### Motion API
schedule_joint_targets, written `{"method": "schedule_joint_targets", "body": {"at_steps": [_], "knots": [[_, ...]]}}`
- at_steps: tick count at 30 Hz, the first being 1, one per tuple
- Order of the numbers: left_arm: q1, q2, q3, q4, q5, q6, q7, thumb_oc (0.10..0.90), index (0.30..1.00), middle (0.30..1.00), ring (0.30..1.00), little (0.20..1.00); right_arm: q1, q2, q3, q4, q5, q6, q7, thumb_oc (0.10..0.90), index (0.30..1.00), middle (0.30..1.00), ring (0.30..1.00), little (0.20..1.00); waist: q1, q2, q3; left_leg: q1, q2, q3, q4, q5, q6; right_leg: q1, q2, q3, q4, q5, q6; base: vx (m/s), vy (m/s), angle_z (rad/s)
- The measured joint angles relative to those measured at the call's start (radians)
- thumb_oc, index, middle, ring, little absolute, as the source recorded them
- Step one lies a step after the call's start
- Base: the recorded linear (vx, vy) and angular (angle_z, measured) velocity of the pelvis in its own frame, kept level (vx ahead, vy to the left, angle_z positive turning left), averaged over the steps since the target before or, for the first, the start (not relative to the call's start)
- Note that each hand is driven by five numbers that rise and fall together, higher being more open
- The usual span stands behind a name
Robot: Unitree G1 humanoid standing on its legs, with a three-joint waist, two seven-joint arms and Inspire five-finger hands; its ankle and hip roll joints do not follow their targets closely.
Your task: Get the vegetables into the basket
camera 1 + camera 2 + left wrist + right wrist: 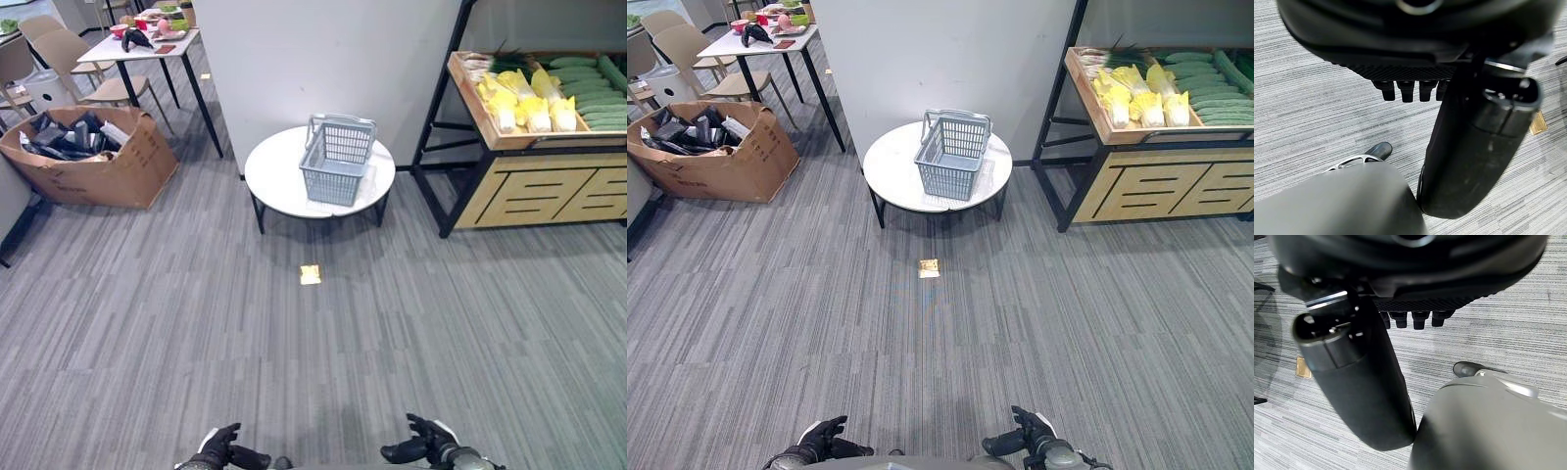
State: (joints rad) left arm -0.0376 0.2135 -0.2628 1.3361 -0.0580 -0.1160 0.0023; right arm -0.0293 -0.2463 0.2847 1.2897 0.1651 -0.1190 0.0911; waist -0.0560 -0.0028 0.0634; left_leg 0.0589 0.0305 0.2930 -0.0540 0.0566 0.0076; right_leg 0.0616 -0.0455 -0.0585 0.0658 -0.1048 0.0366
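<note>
Your left hand [220, 448] and right hand [421, 446] sit lowest in the head views, both over the grey carpet [294, 362], well short of everything else. In the wrist views each hand's fingers [1407, 90] show in a short row and hold nothing, so both hands are open and empty.

Ahead of you on the carpet lies a small yellow tag [311, 275], between you and the round white worktop [279, 181]. On that worktop stands the grey basket [336, 162], upright, its handle tipped back toward the white wall [323, 59]; you can see nothing inside it.

To your right, well apart from the basket, a wooden shelf [534, 191] carries the vegetables: yellow cabbages [524, 103] in a row, and green cucumbers [588, 88] stacked just beside them.

To your left, a cardboard box [93, 152] of dark items rests on the carpet, with a white table [137, 49] and chairs [59, 54] behind it.
</note>
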Motion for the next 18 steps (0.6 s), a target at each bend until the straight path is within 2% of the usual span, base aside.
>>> {"method": "schedule_joint_targets", "body": {"at_steps": [18], "knots": [[0.000, 0.000, 0.000, 0.001, 0.002, -0.001, 0.017, 0.900, 1.000, 1.000, 1.000, 1.000, 0.000, 0.000, 0.004, 0.000, -0.003, 0.000, -0.012, 0.900, 1.000, 1.000, 1.000, 1.000, 0.000, -0.003, 0.004, 0.002, 0.003, 0.002, -0.004, 0.001, -0.002, 0.009, 0.005, 0.001, -0.021, 0.011, 0.000, 0.00, 0.000, 0.00]]}}
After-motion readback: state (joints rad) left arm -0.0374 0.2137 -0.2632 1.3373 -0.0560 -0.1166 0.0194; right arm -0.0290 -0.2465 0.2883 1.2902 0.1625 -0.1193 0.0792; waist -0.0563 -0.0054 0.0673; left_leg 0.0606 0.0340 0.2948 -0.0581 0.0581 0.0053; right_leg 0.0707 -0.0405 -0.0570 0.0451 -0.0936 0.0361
